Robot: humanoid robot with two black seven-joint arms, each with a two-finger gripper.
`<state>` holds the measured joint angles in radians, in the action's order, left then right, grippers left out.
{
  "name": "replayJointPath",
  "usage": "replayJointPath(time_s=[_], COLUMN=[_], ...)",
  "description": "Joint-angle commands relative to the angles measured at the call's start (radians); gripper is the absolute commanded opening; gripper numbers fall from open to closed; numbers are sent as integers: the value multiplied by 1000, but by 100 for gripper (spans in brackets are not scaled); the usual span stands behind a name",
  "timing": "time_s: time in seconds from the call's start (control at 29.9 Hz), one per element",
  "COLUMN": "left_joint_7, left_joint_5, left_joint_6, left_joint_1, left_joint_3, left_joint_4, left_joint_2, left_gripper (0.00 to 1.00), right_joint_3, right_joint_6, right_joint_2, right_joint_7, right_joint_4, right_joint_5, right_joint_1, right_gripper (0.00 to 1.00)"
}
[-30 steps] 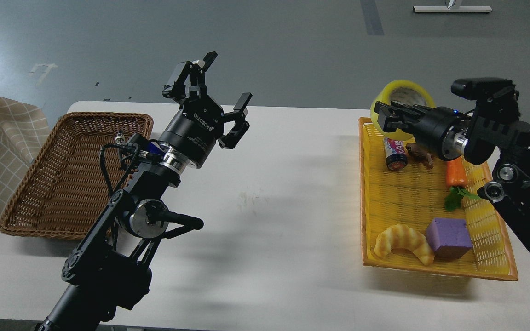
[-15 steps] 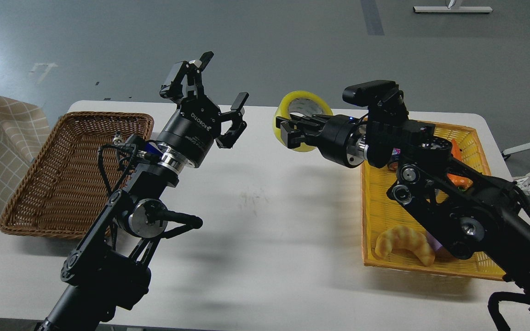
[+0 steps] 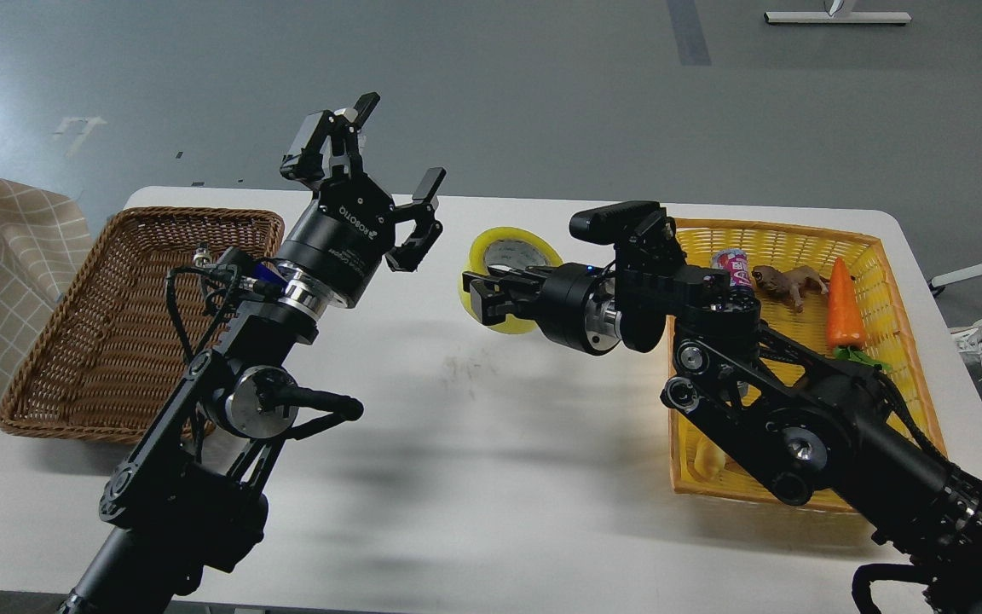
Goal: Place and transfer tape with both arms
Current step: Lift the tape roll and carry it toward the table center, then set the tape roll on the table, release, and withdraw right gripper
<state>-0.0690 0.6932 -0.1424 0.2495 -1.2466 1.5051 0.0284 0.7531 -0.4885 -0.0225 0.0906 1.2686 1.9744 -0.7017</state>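
In the head view, the tape (image 3: pixel 512 266) hangs above the middle of the white table (image 3: pixel 474 477), between the 2 baskets and left of the yellow basket (image 3: pixel 892 341). The roll stands tilted on edge, its grey-white core opening facing up and toward the camera, so its axis runs up and forward rather than flat to the table. The right gripper (image 3: pixel 484 294) pinches the roll's near lower wall, with 1 finger seeming to reach inside the core, though the dark fingers are hard to tell apart. The right arm (image 3: pixel 798 426) stretches from the lower right corner across the yellow basket, its wrist tilted downward and pointing left. The left gripper (image 3: pixel 393 175) is raised above the table's far edge, fingers spread wide and holding nothing, pointing up and to the right, well apart from the tape. The left arm (image 3: pixel 227 401) rises steeply from the bottom left, beside the brown wicker basket (image 3: pixel 99 341). A toy carrot (image 3: pixel 846 294), a small brown animal figure (image 3: pixel 789 283) and a can (image 3: pixel 734 263) lie in the yellow basket's far end.
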Motion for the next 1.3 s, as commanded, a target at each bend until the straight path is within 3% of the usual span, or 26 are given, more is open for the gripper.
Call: replayJointPath(time_s=[0.0, 1.04, 1.27], left_joint_7=[0, -11, -11], left_joint_5=[0, 0, -1], left_joint_6=[0, -8, -5], left_joint_1=[1, -35, -33], left_joint_3=[-1, -27, -27], left_joint_4=[0, 53, 53], left_joint_2=[-1, 44, 41], left_gripper=[100, 100, 100], right_joint_3=[-1, 15, 15], right_joint_6=[0, 0, 0], right_joint_2=[18, 23, 23], right_joint_7=[0, 3, 3], right_joint_4=[-6, -15, -18], right_joint_5=[-2, -6, -6], right_joint_1=[16, 142, 149], right_gripper=[1, 2, 9])
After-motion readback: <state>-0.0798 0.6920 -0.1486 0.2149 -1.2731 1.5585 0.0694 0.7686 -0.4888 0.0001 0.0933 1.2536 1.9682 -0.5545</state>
